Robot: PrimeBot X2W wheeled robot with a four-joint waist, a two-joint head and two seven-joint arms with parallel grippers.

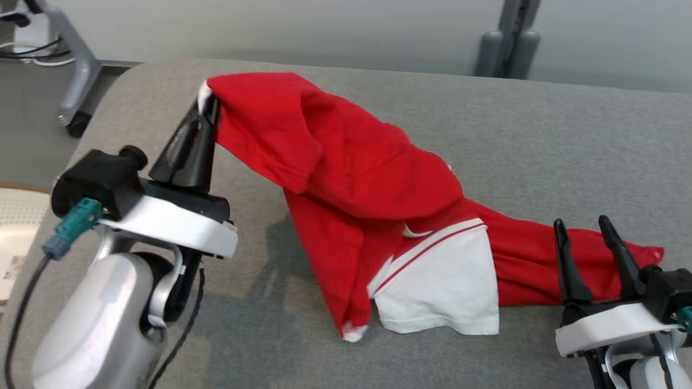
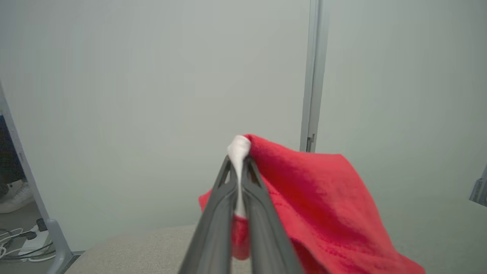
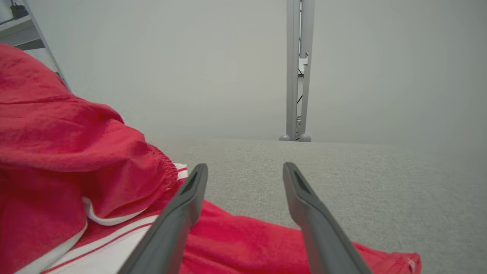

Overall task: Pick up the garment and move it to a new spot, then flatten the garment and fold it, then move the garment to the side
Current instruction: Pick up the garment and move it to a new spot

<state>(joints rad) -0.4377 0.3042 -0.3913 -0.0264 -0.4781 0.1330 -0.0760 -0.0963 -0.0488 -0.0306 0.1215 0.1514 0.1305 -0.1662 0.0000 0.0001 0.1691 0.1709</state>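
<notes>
1. Left gripper (image 1: pixel 208 108): two long dark fingers pressed together, pinching the white-trimmed corner (image 2: pixel 239 146) of the red and white fabric garment (image 1: pixel 367 183). The corner is held up off the surface and the cloth hangs down from it toward the right.
2. Right gripper (image 1: pixel 580 222): fingers spread wide with nothing between them. It sits low at the garment's right end, tips over the thin red tail. Can't tell if it touches the cloth.
3. Garment: crumpled and doubled over itself. Part of it lies across the middle of the grey cloth-covered table (image 1: pixel 540 135). The white panel with a red stripe (image 1: pixel 443 281) is at the near edge, and a narrow red end runs out to the right.
4. Around the table: grey wheeled stand leg (image 1: pixel 75 70) off the far left corner, grey upright post (image 1: pixel 511 38) behind the far edge, plain pale wall.
5. Progress (judged): the pick-up is under way, with one corner grasped and much of the cloth already off the table.
6. Left to do: carry to a new spot, flatten, fold, move aside. None of that is visible as done, so this is early in the task.
</notes>
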